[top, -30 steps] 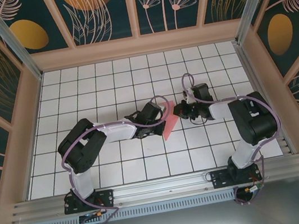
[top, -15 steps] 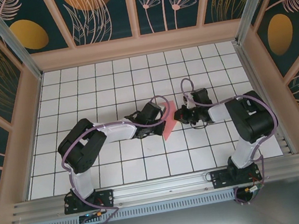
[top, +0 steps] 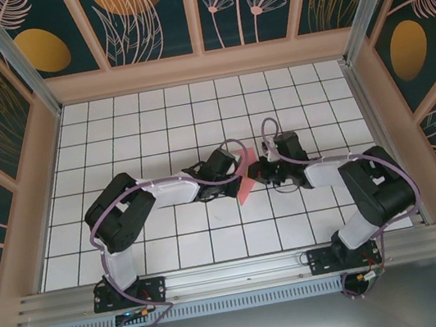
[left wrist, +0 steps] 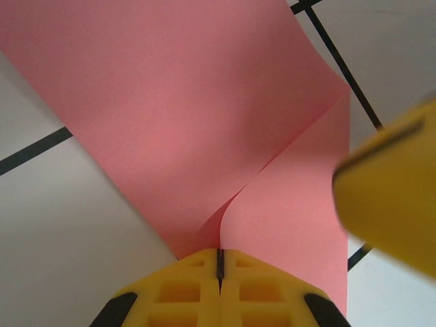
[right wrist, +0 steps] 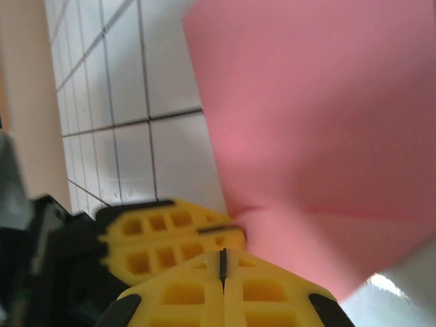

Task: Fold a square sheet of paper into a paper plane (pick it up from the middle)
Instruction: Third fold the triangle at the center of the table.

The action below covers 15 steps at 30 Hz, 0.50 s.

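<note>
Both jaws closed tight, the left jaws pinch the plain pink square sheet of paper at its curling fold, the right jaws just beside it.

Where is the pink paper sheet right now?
Mid-table in the top view, the square sheet of paper is between the arms, pinched by the left gripper, with the right gripper just to its right.

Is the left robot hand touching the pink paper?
Touching. The left wrist view shows the left gripper shut on the pink paper, pinching its fold.
</note>
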Tool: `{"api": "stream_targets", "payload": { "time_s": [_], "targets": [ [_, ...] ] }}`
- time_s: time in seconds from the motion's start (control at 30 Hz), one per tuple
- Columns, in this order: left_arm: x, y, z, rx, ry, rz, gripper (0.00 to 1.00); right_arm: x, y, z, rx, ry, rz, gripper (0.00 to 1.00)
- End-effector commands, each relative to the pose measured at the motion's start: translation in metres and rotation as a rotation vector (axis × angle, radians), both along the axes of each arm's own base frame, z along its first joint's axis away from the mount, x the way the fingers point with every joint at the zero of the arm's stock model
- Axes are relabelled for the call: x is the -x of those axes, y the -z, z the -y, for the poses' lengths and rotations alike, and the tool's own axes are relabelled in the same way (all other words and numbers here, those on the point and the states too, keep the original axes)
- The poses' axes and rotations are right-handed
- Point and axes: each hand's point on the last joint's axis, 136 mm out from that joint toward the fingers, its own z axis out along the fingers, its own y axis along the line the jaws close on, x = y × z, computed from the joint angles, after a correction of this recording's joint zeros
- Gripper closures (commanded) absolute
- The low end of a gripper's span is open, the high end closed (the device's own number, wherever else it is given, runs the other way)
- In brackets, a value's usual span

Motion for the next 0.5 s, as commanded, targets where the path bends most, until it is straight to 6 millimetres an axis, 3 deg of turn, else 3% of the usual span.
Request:
{"api": "stream_targets", "payload": {
  "time_s": [0.0,0.27,0.47],
  "targets": [
    [0.027,0.049,-0.033,-0.164,0.008,-0.138,1.0,0.0,0.005,-0.002,-0.005,0.024,-0.003,1.0],
    [0.026,0.049,-0.034,-0.169,0.004,-0.139,1.0,-0.018,-0.001,0.001,0.02,0.025,0.02,1.0],
    [0.027,0.051,-0.036,-0.176,0.003,-0.138,1.0,-0.013,0.032,0.008,0.061,0.051,-0.052,1.0]
  ]
}}
